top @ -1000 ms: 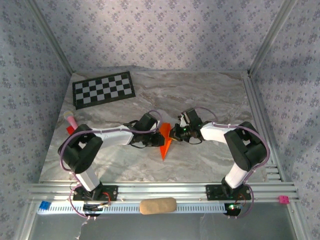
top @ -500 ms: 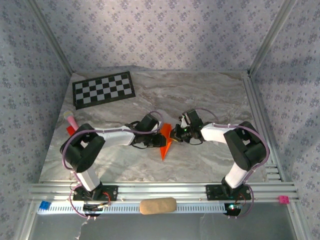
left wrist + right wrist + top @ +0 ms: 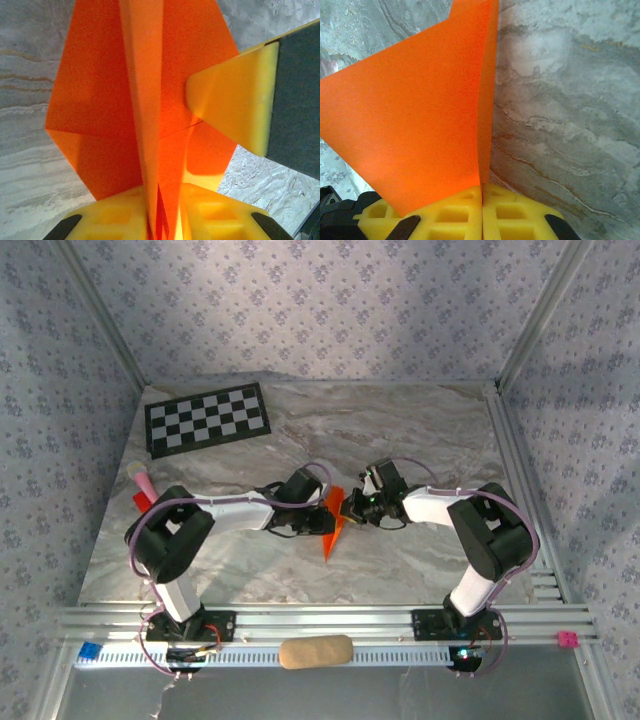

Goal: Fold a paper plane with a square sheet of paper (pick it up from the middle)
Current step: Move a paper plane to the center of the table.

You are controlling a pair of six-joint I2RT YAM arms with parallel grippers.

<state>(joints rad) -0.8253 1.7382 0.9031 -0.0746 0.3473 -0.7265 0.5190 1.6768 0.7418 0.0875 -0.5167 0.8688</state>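
Observation:
The square sheet of paper (image 3: 333, 525) is bright orange and folded into a narrow pointed dart with a centre crease, its tip toward the near edge. It stands on edge at the table's middle, between the two grippers. My left gripper (image 3: 320, 519) is closing on the stacked folds along the crease (image 3: 150, 75), and its yellow fingers (image 3: 115, 215) flank the layers. From the right, my right gripper (image 3: 349, 508) is shut on the paper's edge (image 3: 420, 125), its pads (image 3: 515, 212) pressed together. A right finger (image 3: 235, 105) shows against the paper in the left wrist view.
A black-and-white checkerboard sheet (image 3: 208, 418) lies at the back left. A small red and pink object (image 3: 142, 488) sits by the left edge. A tan oblong (image 3: 316, 651) rests on the front rail, with a blue piece (image 3: 90, 650) and a pink piece (image 3: 567, 639) at the rail's ends.
The left gripper has edged right, closer to the right gripper. The orange paper looks narrower and more edge-on from above. The right arm has barely moved.

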